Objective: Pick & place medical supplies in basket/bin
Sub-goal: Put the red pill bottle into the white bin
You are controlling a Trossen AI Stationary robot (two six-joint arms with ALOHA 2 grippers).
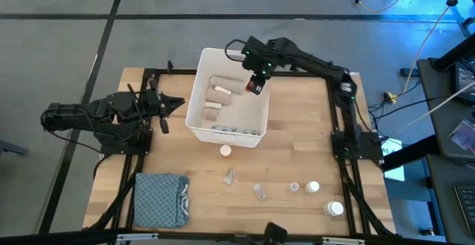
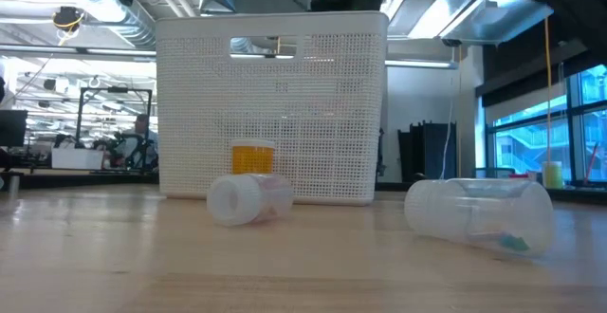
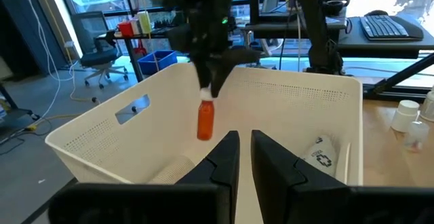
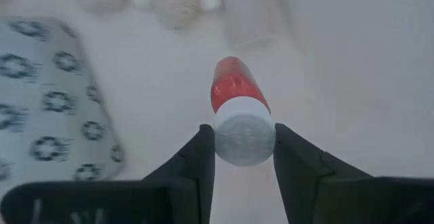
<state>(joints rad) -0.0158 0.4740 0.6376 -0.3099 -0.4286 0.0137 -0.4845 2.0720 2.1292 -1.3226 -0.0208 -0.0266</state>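
- The right gripper (image 1: 256,86) is held above the white basket (image 1: 194,96), over the far side of its inside, with its fingers (image 4: 196,166) pointing down.
- A red bottle with a white cap (image 4: 239,108) is clamped between the right fingers; the cap sits between the two pads and the red body hangs below them, clear of the basket floor.
- In the left wrist view the same bottle (image 3: 205,120) is seen hanging upright under the right gripper (image 3: 213,91), inside the basket walls (image 3: 88,139).
- Below the held bottle, three beige bandage rolls (image 1: 220,91) are seen lying on the basket floor, and a grey dotted flat packet (image 4: 47,102) lies to one side of the fingers.
- The left gripper (image 1: 172,104) is parked just beside the basket's left wall, outside it, with its fingers (image 3: 227,159) nearly together and nothing between them.
- On the table (image 1: 297,126), well apart from both grippers, small items are left: a white cap-like piece (image 1: 225,151) near the basket's front wall, clear vials (image 1: 230,176), and white bottles (image 1: 312,188) towards the right edge.
- A folded blue-grey cloth (image 1: 159,199) is noted at the near left corner.
- In the low view, a clear vial (image 2: 248,199) and a larger clear container (image 2: 479,213) lie on their sides before the basket (image 2: 275,114).
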